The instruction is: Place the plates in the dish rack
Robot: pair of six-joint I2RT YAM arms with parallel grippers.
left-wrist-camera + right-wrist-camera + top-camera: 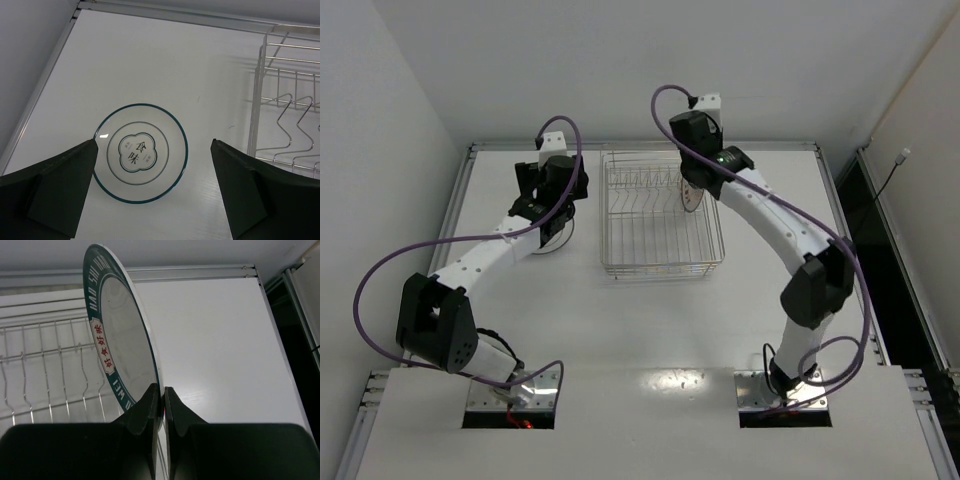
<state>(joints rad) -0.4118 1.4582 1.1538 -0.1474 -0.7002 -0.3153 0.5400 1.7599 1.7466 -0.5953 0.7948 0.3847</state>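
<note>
My right gripper (696, 178) is shut on the edge of the plate with the dark blue-green lettered rim (120, 335) and holds it upright over the right part of the dish rack (660, 215); the jaws (163, 392) pinch its rim. A whitish plate with a thin teal rim line and characters in its centre (141, 152) lies flat on the table left of the rack. My left gripper (153, 145) hovers open above it, fingers well apart. In the top view this plate (560, 240) is mostly hidden under the left gripper (548, 200). The pinkish-brown plate is out of view.
The rack's wire prongs (40, 370) stand left of the held plate; the rack's left wall (257, 100) is right of the flat plate. A raised metal rail (640, 146) borders the table's far edge and the left side (45, 85).
</note>
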